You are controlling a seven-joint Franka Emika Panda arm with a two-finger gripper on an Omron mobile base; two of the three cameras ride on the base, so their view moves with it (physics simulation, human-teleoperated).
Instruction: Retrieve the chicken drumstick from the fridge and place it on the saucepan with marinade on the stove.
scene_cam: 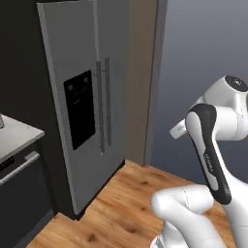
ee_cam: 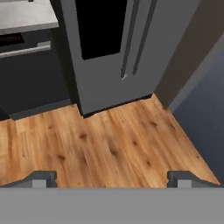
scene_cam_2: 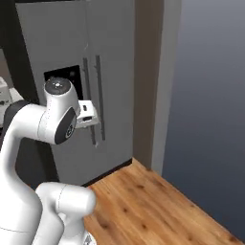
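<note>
The fridge (scene_cam: 68, 48) stands tall and grey ahead of me, both doors shut, with a black dispenser panel (scene_cam: 80, 109) and two dark vertical bar handles (scene_cam: 104, 109). It also faces me in the right base view as the fridge (scene_cam_2: 52, 43) and in the hand view as the fridge (ee_cam: 100, 81). My gripper (ee_cam: 112, 178) is open, its fingertips (ee_cam: 41, 177) wide apart over the wooden floor, well short of the doors. The hand (scene_cam_2: 87, 115) hangs at handle height on the folded arm. The chicken drumstick, saucepan, marinade and stove are out of view.
A light counter (scene_cam: 14, 133) over a dark appliance front with a bar handle (scene_cam: 19, 167) sits left of the fridge. A brown panel (scene_cam: 140, 72) and a grey-blue wall (scene_cam: 203, 58) close the right side. Wooden floor (scene_cam: 126, 203) lies between me and the fridge.
</note>
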